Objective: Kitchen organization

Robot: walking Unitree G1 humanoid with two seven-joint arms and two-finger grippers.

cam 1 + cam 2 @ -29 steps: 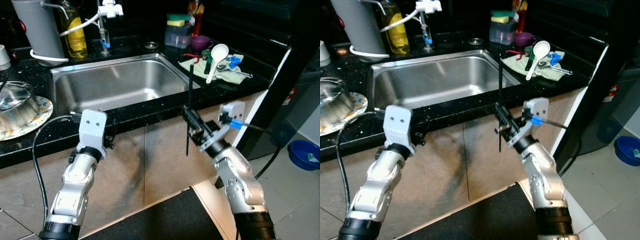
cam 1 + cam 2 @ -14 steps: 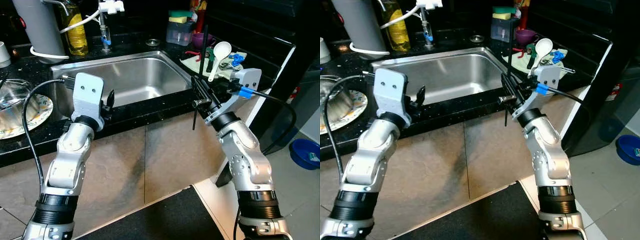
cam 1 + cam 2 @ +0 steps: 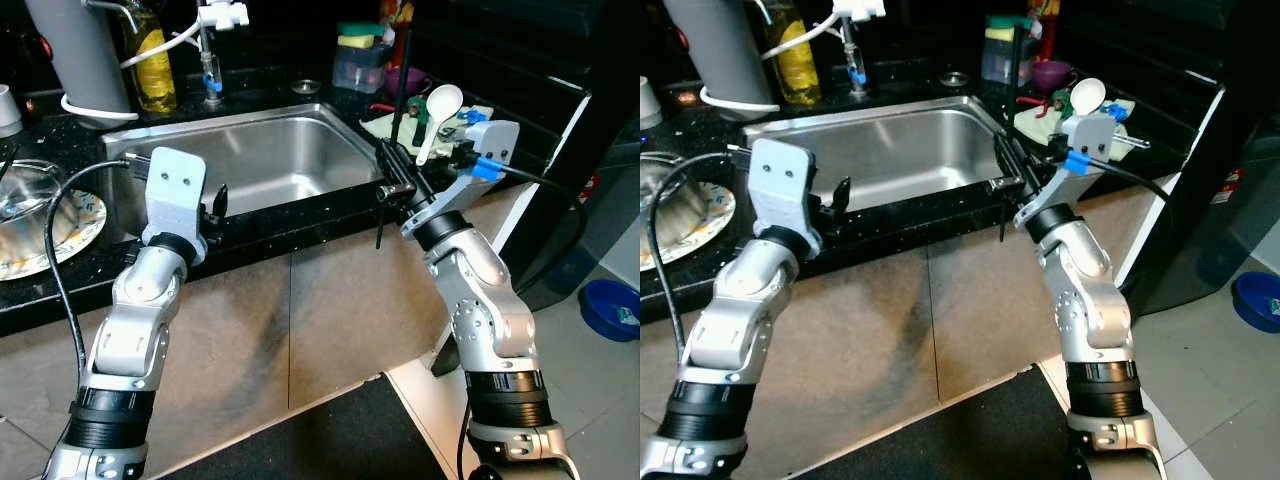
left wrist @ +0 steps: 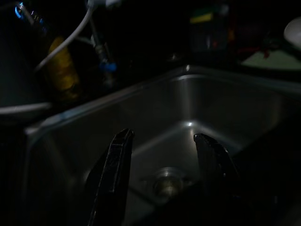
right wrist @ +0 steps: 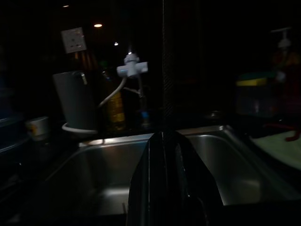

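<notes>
Gripping a long thin black stick (image 3: 398, 95), the right claw (image 3: 397, 186) hangs just in front of the black tabletop (image 3: 300, 215), at the sink's (image 3: 240, 165) right front corner. The stick stands nearly upright, its top reaching above the cloth and its lower end dropping past the tabletop edge in front of the cabinet face. In the right wrist view the two fingers (image 5: 143, 188) are pressed together around it.

Across the sink, the left claw (image 4: 162, 176) hovers over the front rim with its fingers apart and nothing between them; the drain (image 4: 165, 181) lies below the gap.

Behind the right claw a pale green cloth (image 3: 400, 128) carries a white spoon (image 3: 436, 112) and some small blue and metal utensils (too jumbled to name). Further back sit a purple cup (image 3: 402, 82) and a clear tub with a sponge (image 3: 354, 60). At the sink's far-left side stand a white tap (image 3: 212, 40), a yellow bottle (image 3: 148, 62) and a grey cylinder (image 3: 75, 55). A patterned plate (image 3: 70, 235) bearing a metal bowl (image 3: 28, 205) rests at the left.
</notes>
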